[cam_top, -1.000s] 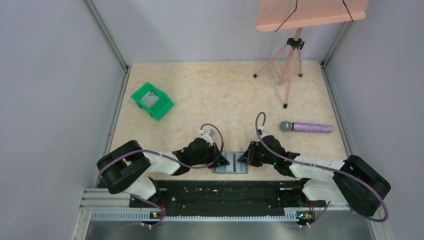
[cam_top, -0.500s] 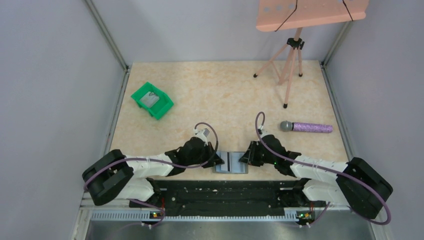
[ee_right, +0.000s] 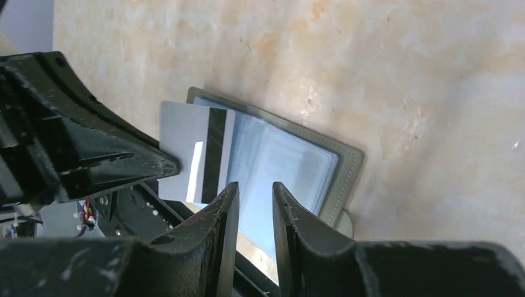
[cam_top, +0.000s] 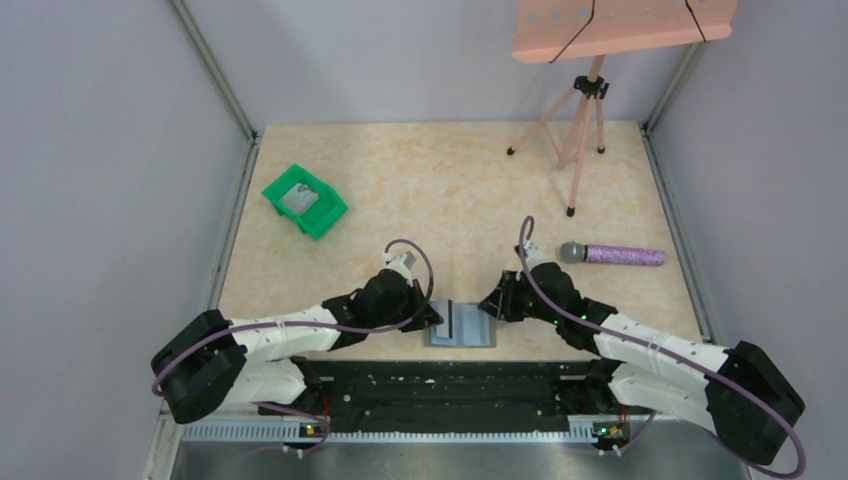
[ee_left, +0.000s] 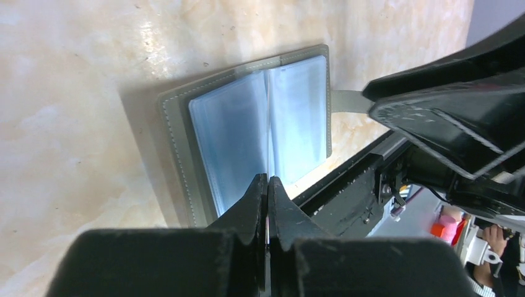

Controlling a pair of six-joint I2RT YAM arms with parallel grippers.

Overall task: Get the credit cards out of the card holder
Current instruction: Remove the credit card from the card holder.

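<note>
Along the near edge of the table [cam_top: 420,190] the action is crowded between the two arm bases, while the pink tripod stand [cam_top: 580,130], the green bin [cam_top: 305,200] and the purple microphone [cam_top: 612,254] sit well apart from it. The left arm [cam_top: 270,335] and right arm [cam_top: 650,345] reach in from either side toward the card holder [cam_top: 478,330], which lies opened on the table with its blue-grey pages up. One credit card [ee_right: 182,142], pale with a dark stripe, sticks out over the holder's left half. The left pincer [ee_left: 267,185] is clenched tight, and since the card's edge meets its tip in the right wrist view, I judge it to be nipping that card. The right pincer [ee_right: 255,189] is over the holder's right half, its fingers slightly parted with nothing between them; whether it touches I cannot tell. The step in hand looks like drawing this card clear of its sleeve; the next move calls for a steady pull leftward with the holder kept from sliding along. Against a second ago, the left arm has swung its elbow outward and drawn back, the dark stripe has shifted left across the holder, and the right pincer has backed off toward the far side
</note>
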